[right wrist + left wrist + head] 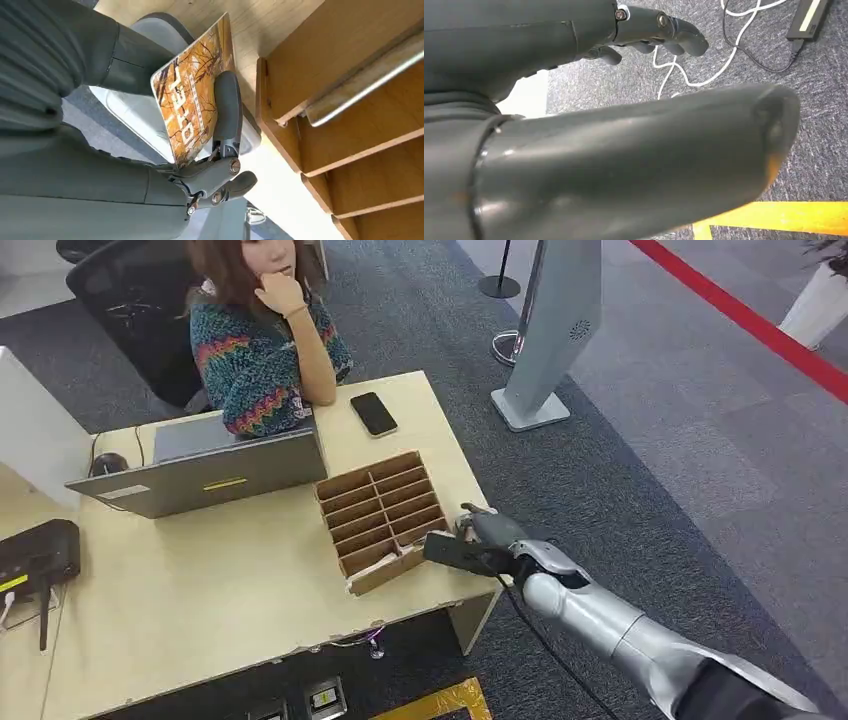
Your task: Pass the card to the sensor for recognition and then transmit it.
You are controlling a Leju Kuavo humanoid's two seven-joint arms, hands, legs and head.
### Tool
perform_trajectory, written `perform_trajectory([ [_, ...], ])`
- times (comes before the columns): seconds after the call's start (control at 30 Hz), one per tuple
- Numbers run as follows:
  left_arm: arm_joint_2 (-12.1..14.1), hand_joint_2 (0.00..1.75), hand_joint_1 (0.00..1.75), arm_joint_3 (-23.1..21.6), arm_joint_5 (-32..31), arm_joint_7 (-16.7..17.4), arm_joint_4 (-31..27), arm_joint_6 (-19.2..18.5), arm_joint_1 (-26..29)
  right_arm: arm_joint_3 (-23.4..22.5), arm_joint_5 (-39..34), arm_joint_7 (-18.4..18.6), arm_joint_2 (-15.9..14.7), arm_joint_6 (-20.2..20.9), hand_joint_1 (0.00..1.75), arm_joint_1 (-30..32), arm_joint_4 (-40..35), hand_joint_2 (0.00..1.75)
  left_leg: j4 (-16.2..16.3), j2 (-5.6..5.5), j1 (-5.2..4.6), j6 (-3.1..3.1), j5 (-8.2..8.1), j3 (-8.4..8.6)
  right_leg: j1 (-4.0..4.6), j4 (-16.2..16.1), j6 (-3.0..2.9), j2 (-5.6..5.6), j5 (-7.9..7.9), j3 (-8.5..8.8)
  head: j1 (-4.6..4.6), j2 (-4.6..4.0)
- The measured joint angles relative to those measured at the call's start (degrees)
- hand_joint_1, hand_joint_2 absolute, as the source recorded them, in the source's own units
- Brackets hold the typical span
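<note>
— One card (192, 102) is in play, orange with an autumn-tree print; the right hand (220, 150) pinches it, a dark finger (226, 107) pressed across its face.

— Where is it?

— At the desk's (230, 580) right front corner, just beside the wooden divider box (385, 518). From the head view the card's print is hidden; the right hand (480, 538) shows a dark flat shape.

— The other hand?

— The left hand (654, 30) hangs over carpet and white cables (704, 70), fingers extended, holding nothing. Its thumb blocks much.
</note>
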Motion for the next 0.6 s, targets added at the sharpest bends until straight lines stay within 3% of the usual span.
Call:
perform_trajectory([
  [0.6, -0.3, 0.00, 0.00, -0.1, -1.4, 0.3, -0.1, 0.1, -0.9, -2.0, -1.4, -0.7, -0.9, 0.8, 1.75, -8.5, 0.4, 1.75, 0.0, 0.08, -0.01, 0.00, 0.01, 0.01, 0.00, 0.0, -0.07, 0.07, 0.06, -0.02, 0.00, 0.00],
])
